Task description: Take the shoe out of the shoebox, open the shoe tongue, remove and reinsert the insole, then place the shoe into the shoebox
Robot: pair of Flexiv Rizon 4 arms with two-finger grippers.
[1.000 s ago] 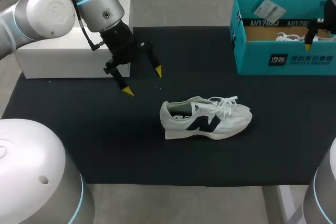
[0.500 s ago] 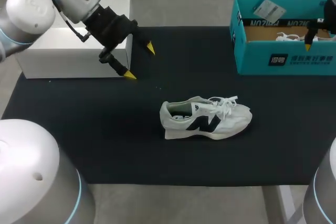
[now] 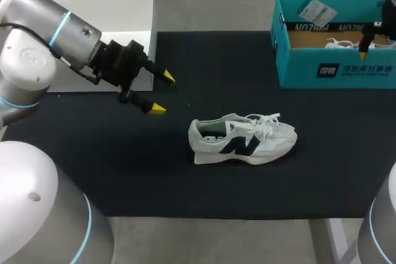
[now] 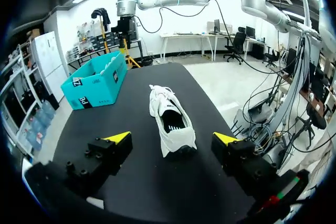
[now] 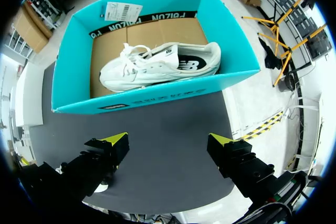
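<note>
Has swung the left tool [image 3: 163, 94] down and to the left within the last second, turning it from a downward point to a slanted one, tips now aimed right at the heel of the shoe [image 3: 242, 140]. Holds it spread wide, gripping nothing. Shows the heel straight ahead between the fingers in the left wrist view, untouched.

Leaves the shoe resting on its sole on the worktop [image 3: 124, 177], near the middle, toe to the right, well apart from the shoebox [image 3: 334, 69] at far right. Judged: removal done, approach toward opening the tongue under way.

Keeps the right tool [image 5: 168, 140] above the worktop just beside the shoebox's near wall, likewise spread and empty.

Worth noting:
- a second shoe [image 5: 157, 66] filling much of the shoebox floor, likely to crowd the return
- laces [image 3: 267, 122] across the tongue, probably hindering its spreading
- a white box [image 3: 93, 35] close behind the left tool at far left
</note>
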